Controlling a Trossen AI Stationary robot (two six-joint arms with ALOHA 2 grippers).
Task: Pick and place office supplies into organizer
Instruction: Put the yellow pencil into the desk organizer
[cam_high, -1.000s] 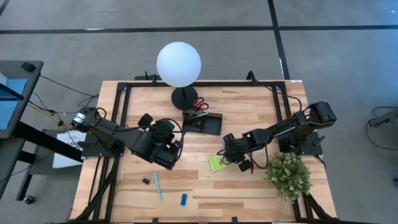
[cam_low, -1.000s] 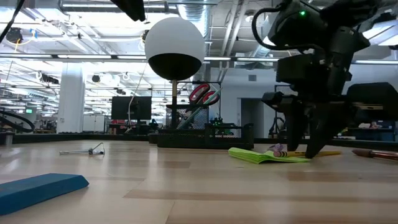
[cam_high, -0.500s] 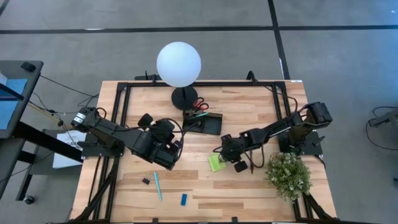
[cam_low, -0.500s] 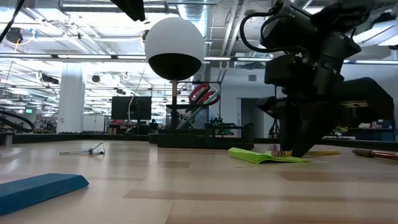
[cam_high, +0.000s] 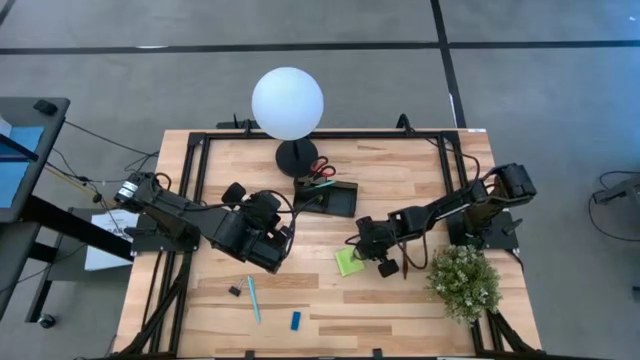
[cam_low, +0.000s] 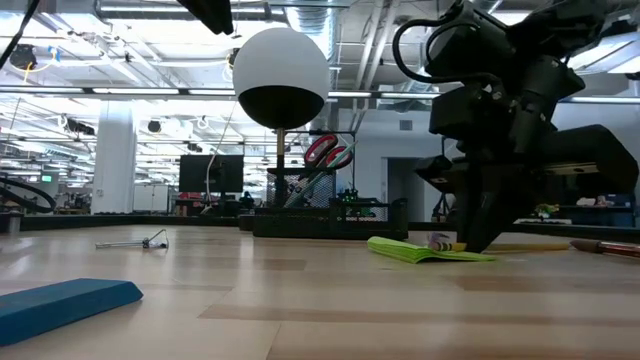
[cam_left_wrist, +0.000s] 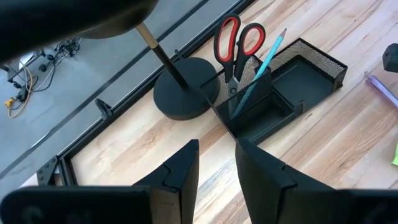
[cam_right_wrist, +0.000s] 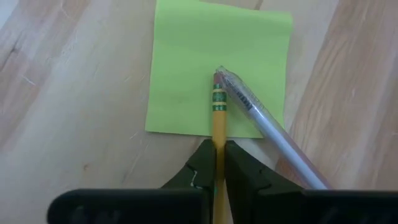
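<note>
A wooden table holds 2 dark robot arms. The right gripper (cam_right_wrist: 219, 163) is low over the table's middle right, its 2 fingers pinched closed on a yellow pencil (cam_right_wrist: 218, 118) with a pink eraser end. That end lies on a lime-green square sticky-note pad (cam_right_wrist: 211, 62), beside a clear plastic pen (cam_right_wrist: 267, 127) lying across the pad's corner. The left gripper (cam_left_wrist: 216, 163) hovers left of centre, fingers narrowly parted, holding nothing. The black mesh desk organizer (cam_high: 328, 197) sits near the round black base of a white globe lamp (cam_high: 288, 103), holding red-handled scissors (cam_left_wrist: 235, 42) and a light-blue pen (cam_left_wrist: 256, 76) upright. Another light-blue pen (cam_high: 253, 298), a small black clip (cam_high: 234, 291) and a small blue eraser (cam_high: 296, 320) lie at the front left.
</note>
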